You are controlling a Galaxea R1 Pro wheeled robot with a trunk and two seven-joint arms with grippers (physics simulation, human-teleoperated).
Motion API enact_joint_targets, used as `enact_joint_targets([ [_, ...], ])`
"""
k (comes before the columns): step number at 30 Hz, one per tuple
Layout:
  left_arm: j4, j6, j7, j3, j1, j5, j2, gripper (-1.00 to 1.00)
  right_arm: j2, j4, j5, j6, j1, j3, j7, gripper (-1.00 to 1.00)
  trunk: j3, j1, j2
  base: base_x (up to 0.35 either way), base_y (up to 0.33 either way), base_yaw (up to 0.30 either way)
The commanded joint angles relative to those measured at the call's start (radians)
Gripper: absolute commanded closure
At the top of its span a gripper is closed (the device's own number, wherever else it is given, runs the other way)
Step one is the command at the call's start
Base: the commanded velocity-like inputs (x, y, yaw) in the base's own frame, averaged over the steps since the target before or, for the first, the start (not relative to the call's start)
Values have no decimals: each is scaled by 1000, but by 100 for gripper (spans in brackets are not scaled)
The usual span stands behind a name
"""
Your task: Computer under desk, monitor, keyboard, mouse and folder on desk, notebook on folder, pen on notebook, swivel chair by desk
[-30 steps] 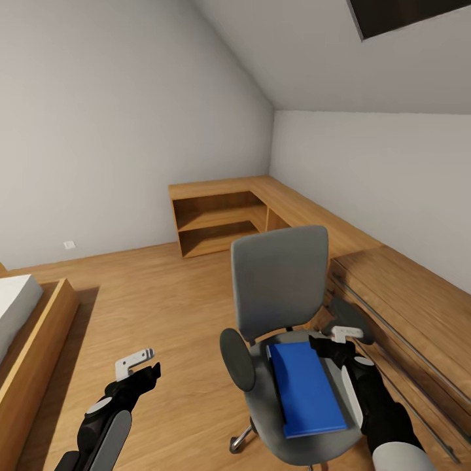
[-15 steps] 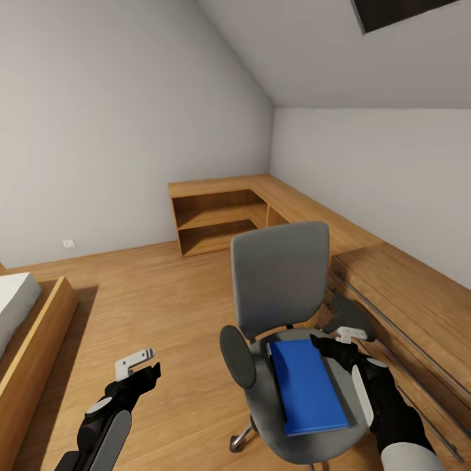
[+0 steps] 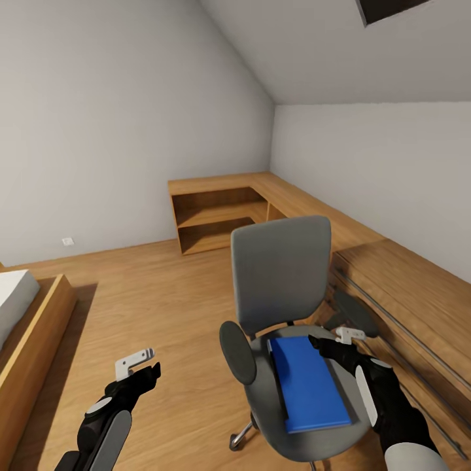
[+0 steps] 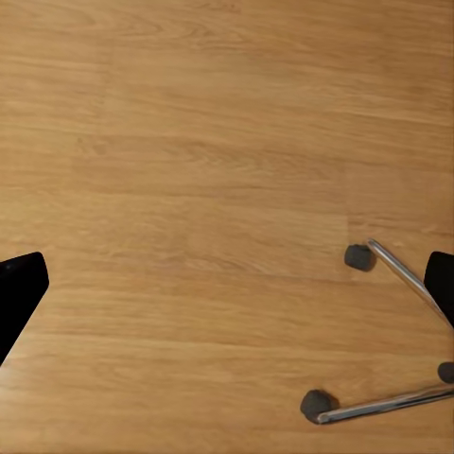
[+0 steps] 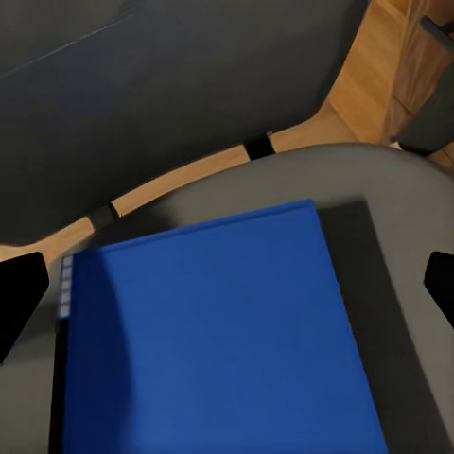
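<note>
The grey swivel chair with black armrests stands in front of me, its back toward the far wall. A bright blue folder lies flat on its seat. My right gripper hovers just over the folder's far right corner. In the right wrist view the folder spans the gap of the open right gripper, with the grey seat around it. My left gripper hangs open over bare floor left of the chair. The left wrist view has the left gripper beside the chair's chrome legs and casters.
Light wooden low cabinets run along the right wall close behind the chair and turn into open corner shelves. A wooden bed frame with a white mattress sits at the left. Open wood floor lies between.
The head camera has tilted a little, so the whole picture has shifted. My right arm has drawn slightly to the right beside the folder. The left arm has not moved.
</note>
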Motion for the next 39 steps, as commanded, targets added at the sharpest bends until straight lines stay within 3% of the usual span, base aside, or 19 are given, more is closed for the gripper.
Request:
enact_joint_targets([
  [1,-1,1,10,-2,-1,10,1,-100,0,-1,4,4,-1,-3,7,-100,-4,4,-8,0,0,0],
  [39,-1,1,10,-2,-1,10,1,-100,2,15,6,-3,-1,-2,4,-100,-123,150,-274,0,0,0],
])
